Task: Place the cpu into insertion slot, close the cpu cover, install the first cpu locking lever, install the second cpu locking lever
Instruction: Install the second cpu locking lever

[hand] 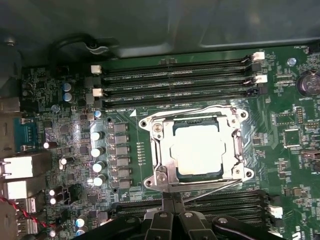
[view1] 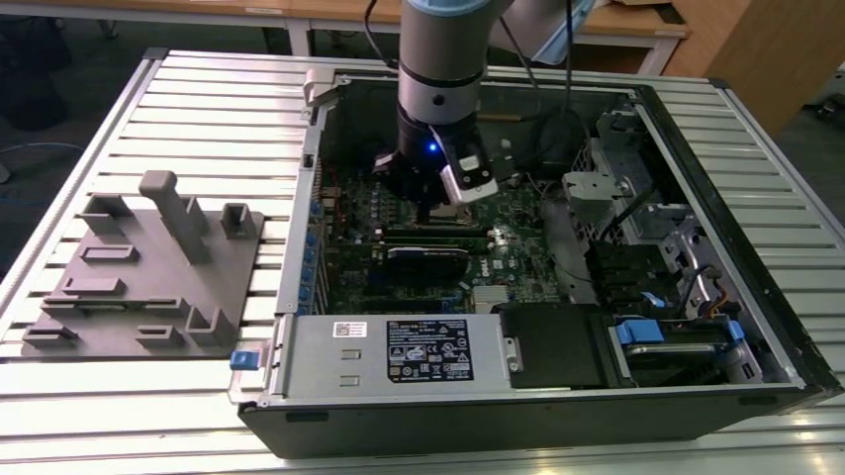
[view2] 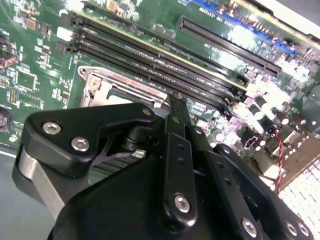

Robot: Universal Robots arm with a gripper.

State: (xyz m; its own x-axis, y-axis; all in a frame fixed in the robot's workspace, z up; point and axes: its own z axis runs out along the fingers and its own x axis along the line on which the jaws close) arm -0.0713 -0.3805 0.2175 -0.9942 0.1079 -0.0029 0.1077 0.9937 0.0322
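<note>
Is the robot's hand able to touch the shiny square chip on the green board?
Probably yes. The hand hangs just beside the silvery square chip, with nothing between them; a thin silver metal frame covers only the chip's edges.

Slatted table [view1: 198, 99] bears grey fixture [view1: 133, 297] — and open computer case [view1: 528, 421].
</note>
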